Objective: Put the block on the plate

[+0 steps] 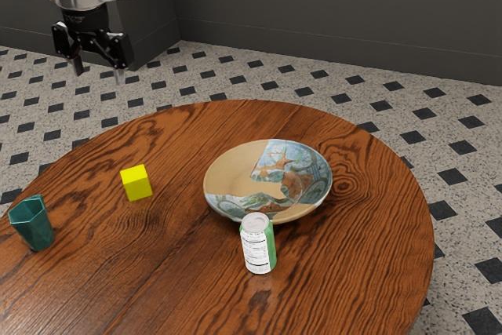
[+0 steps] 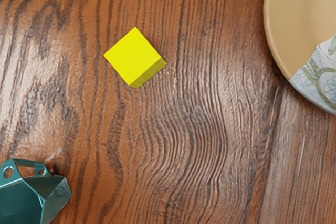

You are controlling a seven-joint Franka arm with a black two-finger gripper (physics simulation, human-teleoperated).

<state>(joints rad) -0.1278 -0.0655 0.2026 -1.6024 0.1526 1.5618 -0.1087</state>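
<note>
High at the exterior view's upper left, my gripper (image 1: pixel 97 76) hangs open, its two fingers well apart with nothing between them. The yellow block (image 1: pixel 136 183) rests on the wooden table, well below the gripper's height. A wide, shallow plate (image 1: pixel 227 176) with a tan and blue painted pattern stands to the block's right in the exterior view, apart from it. In the wrist view the yellow block (image 2: pixel 133 57) lies on bare wood, and part of the plate (image 2: pixel 286 35) shows at the picture's edge.
A white and green can (image 1: pixel 258 244) stands upright close beside the plate's near rim. A teal faceted cup (image 1: pixel 34 227) is at the exterior view's left, also visible as the teal cup (image 2: pixel 31 195) in the wrist view. The round table (image 1: pixel 345 288) has a curved edge.
</note>
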